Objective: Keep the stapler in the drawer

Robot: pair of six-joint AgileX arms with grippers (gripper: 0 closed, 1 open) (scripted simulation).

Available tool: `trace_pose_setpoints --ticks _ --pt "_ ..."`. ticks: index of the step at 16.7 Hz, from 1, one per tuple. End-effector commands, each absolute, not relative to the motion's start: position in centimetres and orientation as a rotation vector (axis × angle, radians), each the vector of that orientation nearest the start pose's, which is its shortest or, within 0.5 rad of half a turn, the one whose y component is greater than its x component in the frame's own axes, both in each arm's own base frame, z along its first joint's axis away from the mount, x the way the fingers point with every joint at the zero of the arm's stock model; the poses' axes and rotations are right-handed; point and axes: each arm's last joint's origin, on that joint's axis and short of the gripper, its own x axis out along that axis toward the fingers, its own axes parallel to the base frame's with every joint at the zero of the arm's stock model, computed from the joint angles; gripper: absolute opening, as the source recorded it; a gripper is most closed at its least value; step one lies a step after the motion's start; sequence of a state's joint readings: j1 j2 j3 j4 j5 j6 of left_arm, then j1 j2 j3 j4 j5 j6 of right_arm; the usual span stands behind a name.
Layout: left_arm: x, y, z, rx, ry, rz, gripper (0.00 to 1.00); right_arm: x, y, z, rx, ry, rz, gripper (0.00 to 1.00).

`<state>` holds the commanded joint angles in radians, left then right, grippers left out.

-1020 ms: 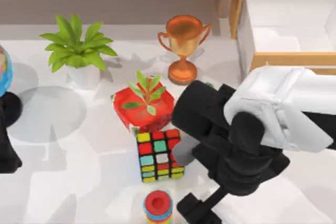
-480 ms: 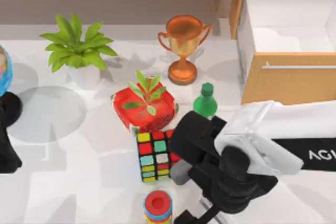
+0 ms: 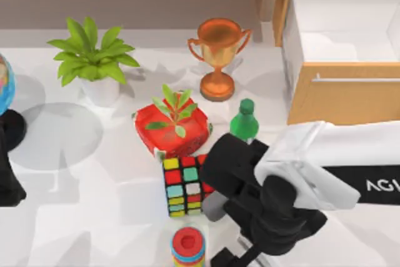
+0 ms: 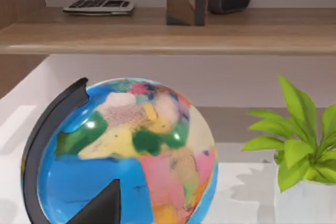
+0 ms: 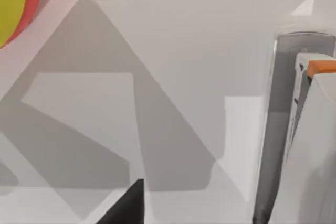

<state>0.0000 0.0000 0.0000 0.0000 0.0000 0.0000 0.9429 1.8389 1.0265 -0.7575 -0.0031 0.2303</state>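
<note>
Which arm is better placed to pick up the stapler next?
Right. Its pincer hangs low over the table's right half, with the stapler close beside it and the open drawer near. The left arm sits by the globe.

Open light-wood drawer (image 3: pixel 340 95), white inside, table's right.

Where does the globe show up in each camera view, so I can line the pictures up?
Top view: globe at the far left edge of the table.
Left wrist view: globe close in front of the camera, below the wooden shelf.
Right wrist view: faces the white table.
Shared landmark: potted plant beside the globe.
</note>
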Motion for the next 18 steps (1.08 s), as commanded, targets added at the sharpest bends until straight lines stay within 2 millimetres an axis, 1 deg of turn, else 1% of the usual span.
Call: trace_pose_setpoints --ticks 9,10,18 --pt "10.57 -0.12 16.00 0.000 0.000 0.000 1.00 17.95 25.01 11.86 -0.558 1.498 0.564 0.02" --pt "10.57 -0.12 16.00 0.000 0.000 0.000 1.00 17.95 25.01 11.86 -0.558 1.498 0.564 0.00" --pt "10.57 -0.12 16.00 0.000 0.000 0.000 1.00 17.98 24.98 11.89 -0.556 1.497 0.563 0.00"
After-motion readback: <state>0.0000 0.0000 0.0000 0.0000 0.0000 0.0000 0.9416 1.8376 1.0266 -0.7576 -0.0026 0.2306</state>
